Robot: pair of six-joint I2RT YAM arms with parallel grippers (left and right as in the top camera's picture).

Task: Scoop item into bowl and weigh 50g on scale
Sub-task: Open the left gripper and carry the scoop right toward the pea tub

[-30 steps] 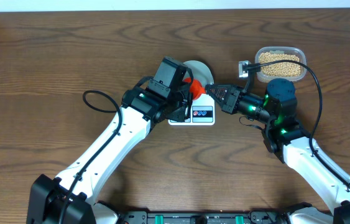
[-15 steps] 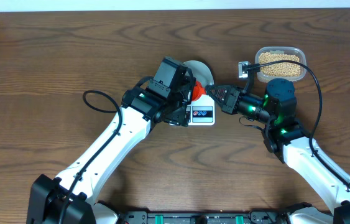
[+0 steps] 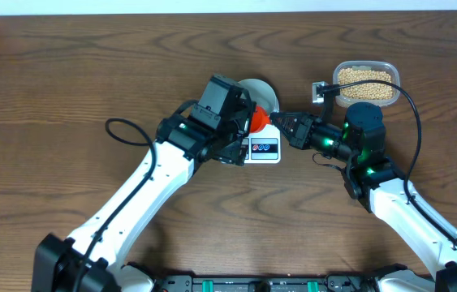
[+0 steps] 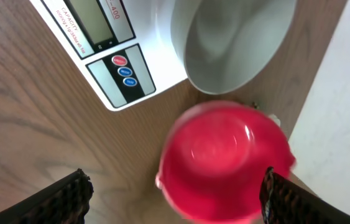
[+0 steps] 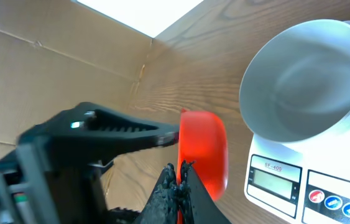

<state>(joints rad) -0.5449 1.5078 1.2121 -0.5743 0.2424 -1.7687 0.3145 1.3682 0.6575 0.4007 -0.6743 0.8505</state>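
Many small round tan-yellow beans (image 3: 365, 81) lie heaped in a clear rounded-rectangular plastic tub (image 3: 390, 71), which sits farther out and to the right of the right gripper (image 5: 178, 177), well apart from it and just beyond that arm's wrist. The small round pale bluish-white bowl (image 4: 237, 43) stands upright on the rear part of the white rectangular digital scale (image 4: 143, 43), just ahead of both grippers. The scale's grey display and its red and blue round buttons face the near side. Between bowl and right gripper hangs a red plastic scoop (image 5: 204, 149), tilted on its side above the scale and near the bowl's rim without touching it. The right gripper has its fingers pressed close together on the scoop's near edge, pinching it; the exact spot of the grip is hidden behind the fingertips. The left gripper (image 4: 176, 180) comes in from the other side with its black fingers (image 4: 63, 199) spread wide, the scoop sitting just beyond them and in line with the gap. In the right wrist view one of these fingers reaches up to the scoop's rim, but I cannot tell whether it touches. Everything rests on a brown wooden surface (image 3: 90, 73).
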